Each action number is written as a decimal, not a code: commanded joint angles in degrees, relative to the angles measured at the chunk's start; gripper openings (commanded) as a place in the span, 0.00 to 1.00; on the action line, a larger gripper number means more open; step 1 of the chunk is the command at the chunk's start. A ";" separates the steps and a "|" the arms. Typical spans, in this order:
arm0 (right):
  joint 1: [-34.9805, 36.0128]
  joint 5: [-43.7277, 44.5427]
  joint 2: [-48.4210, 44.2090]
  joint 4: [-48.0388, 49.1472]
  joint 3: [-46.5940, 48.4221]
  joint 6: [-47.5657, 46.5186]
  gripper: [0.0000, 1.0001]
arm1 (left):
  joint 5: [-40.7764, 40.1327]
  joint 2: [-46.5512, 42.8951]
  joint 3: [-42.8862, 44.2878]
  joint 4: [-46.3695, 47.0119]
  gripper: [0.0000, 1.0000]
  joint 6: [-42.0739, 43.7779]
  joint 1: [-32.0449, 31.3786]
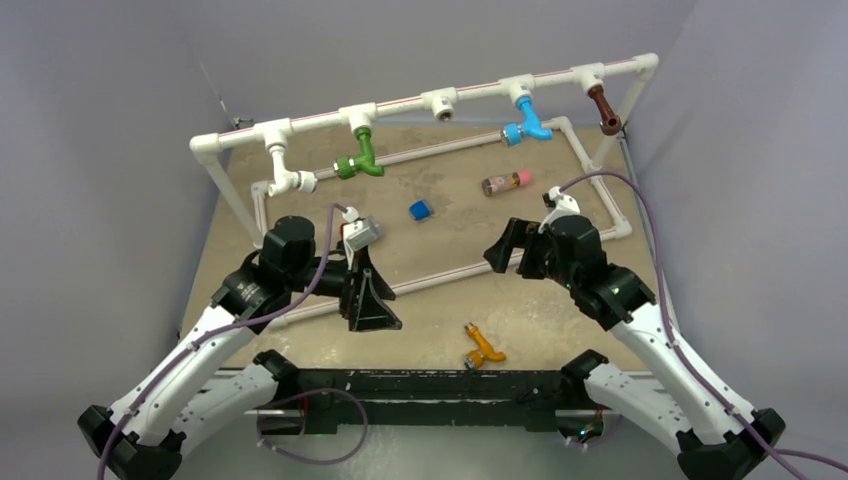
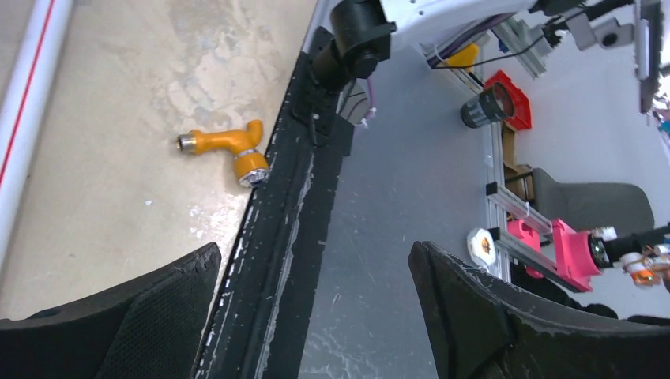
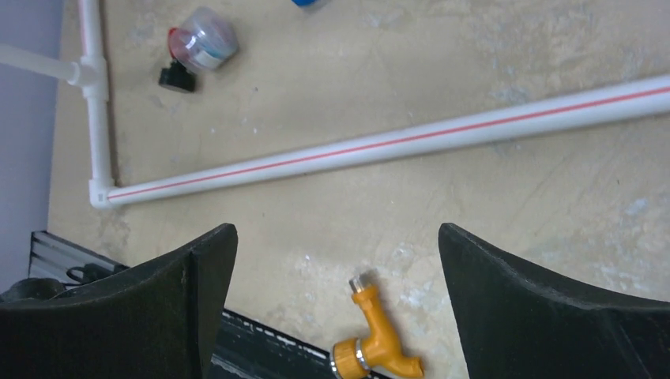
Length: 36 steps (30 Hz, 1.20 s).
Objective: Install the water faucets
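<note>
An orange faucet lies loose on the table near the front edge, also seen in the left wrist view and the right wrist view. A green faucet, a blue faucet and a brown faucet hang from the raised white pipe. My left gripper is open and empty, left of the orange faucet, over the table's front edge. My right gripper is open and empty, above and behind the orange faucet.
A white tee with an open socket sits between the green and blue faucets. A pink-and-brown cylinder and a small blue piece lie inside the low pipe frame. A black rail runs along the front edge.
</note>
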 commanded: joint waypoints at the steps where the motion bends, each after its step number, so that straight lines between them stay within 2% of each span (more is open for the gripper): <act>1: 0.35 0.92 -1.15 -7.88 1.29 2.47 0.98 | 6.80 -0.87 1.47 3.47 0.89 1.03 -0.39; 6: 0.35 0.68 -1.70 -9.47 0.39 1.95 0.98 | 7.16 -0.87 -0.15 6.12 0.89 1.66 -0.45; 11: 0.40 -2.24 0.06 -11.23 -0.35 0.05 0.98 | 3.85 -1.04 -1.69 6.40 0.89 2.54 -0.40; 15: 0.45 -5.89 0.72 -9.90 -3.46 0.92 0.94 | 3.98 -0.59 -2.72 6.79 0.89 2.91 -0.46; 23: 2.82 -5.88 3.31 -8.30 -7.36 3.97 0.84 | 0.70 -1.11 -3.38 5.55 0.89 2.98 -0.41; 29: 9.01 -2.51 6.44 -7.26 -8.64 8.18 0.79 | -1.08 -1.32 -3.38 4.93 0.89 3.04 -0.40; 36: 20.12 2.80 13.73 -6.47 -8.13 13.34 0.72 | -1.94 -1.07 -3.36 4.71 0.89 2.87 -0.40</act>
